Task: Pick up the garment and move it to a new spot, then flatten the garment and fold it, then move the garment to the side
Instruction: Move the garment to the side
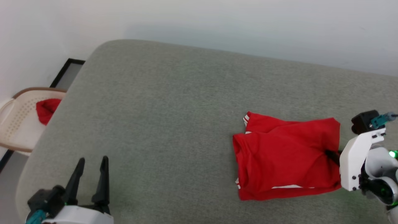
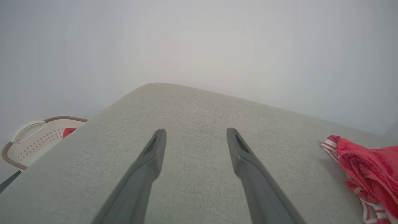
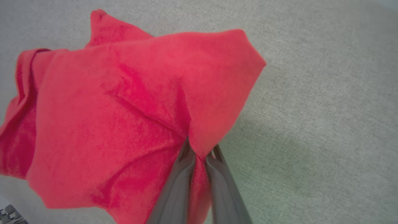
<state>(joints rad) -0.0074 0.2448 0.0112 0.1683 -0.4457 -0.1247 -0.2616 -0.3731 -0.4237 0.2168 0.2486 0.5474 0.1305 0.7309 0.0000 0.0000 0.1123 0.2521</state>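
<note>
The garment (image 1: 286, 155) lies folded into a red rectangle on the right part of the grey table (image 1: 161, 109), with thin white stripes showing at its left and front edges. My right gripper (image 1: 332, 155) reaches in from the right and is shut on the garment's right edge. In the right wrist view the two dark fingers (image 3: 177, 183) pinch a ridge of the garment (image 3: 124, 118), which bunches up around them. The garment's striped trim (image 2: 367, 174) shows at the right of the left wrist view. My left gripper (image 1: 91, 163) stands open over the near left of the table, holding nothing.
A cream perforated basket (image 1: 18, 121) stands off the table's left edge with a small plain red cloth (image 1: 46, 109) in it. A pale wall runs behind the table. A dark strip runs along the foot of the wall at the far left.
</note>
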